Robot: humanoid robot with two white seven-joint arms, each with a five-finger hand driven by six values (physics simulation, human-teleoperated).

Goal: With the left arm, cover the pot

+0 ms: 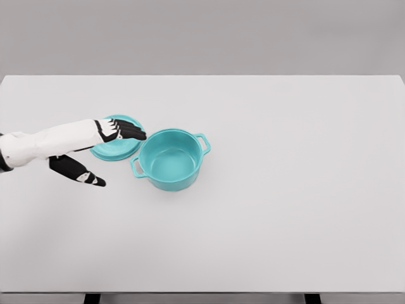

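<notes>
head view of a white table [285, 209] bearing a teal pot [169, 159] and its teal lid [116, 146]; the pot stands upright and uncovered a little left of the table's middle, its inside bare, one loop handle at the upper right and one at the lower left; the lid lies flat on the table just beside the pot on its left, the two rims very close, though contact between them cannot be told; the left hand [119, 130], black-fingered on a white forearm entering from the picture's left edge, lies over the lid's top; its fingers [134, 134] extend side by side toward the pot, only slightly bent, resting on or just above the lid's upper surface; whether they grip anything on the lid cannot be told; the dark thumb [77, 171] juts down and to the right, apart from the fingers, over bare table below the lid.
</notes>
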